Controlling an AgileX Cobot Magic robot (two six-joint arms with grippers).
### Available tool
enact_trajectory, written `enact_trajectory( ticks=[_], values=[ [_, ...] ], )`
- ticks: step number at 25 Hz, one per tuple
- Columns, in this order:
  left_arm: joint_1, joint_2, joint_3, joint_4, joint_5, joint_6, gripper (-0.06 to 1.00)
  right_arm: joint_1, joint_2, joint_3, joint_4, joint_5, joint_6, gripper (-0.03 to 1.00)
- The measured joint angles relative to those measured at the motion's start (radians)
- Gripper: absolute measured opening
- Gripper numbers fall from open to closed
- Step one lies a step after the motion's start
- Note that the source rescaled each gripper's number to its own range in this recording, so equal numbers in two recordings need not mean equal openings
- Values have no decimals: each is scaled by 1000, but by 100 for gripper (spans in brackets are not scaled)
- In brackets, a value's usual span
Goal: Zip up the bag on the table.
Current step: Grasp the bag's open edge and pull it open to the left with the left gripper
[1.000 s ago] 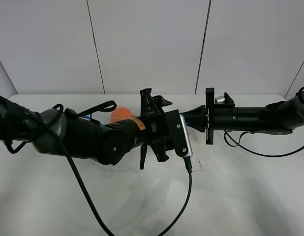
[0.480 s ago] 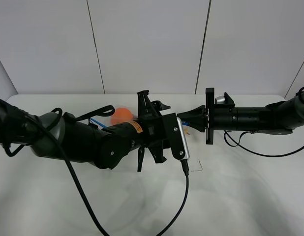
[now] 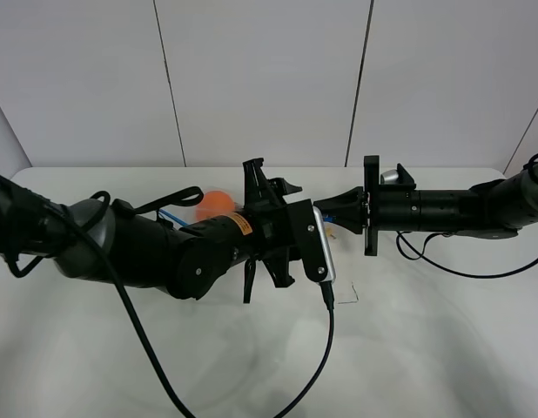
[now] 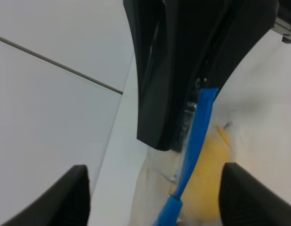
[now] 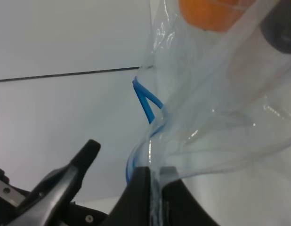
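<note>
The left pincer (image 4: 155,172) is spread, with its 2 fingers set either side of the blue zipper strip (image 4: 198,127); contact cannot be confirmed. The bag (image 5: 216,108) is located at the middle of the bench (image 3: 426,348), between the 2 arms. In the high view it is largely hidden by the left arm (image 3: 147,248), and an orange toy (image 3: 218,203), a small yellow item and parts of the blue strip are shown there. The right pincer (image 5: 152,183) is pressed together on the bag's edge at the strip. 2 blue tracks are seen parted in the right wrist view, so the zip is judged unclosed. Sealing along the strip is left to be done.
</note>
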Motion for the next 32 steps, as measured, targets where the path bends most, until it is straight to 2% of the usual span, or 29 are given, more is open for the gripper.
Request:
enact_trajectory(
  ticks=[6,14,18,22,28,32],
  values=[
    [0,0,0,0,0,0,54,0,0,0,0,0,0,0],
    [0,0,0,0,0,18,46,0,0,0,0,0,0,0],
    [0,0,0,0,0,22,32,0,0,0,1,0,1,0],
    [0,0,1,0,1,24,23,0,0,0,5,1,1,0],
    [0,0,14,1,4,25,1,0,0,0,5,2,1,0],
    [0,0,23,4,0,25,0,2,0,0,1,2,1,0]
  ],
)
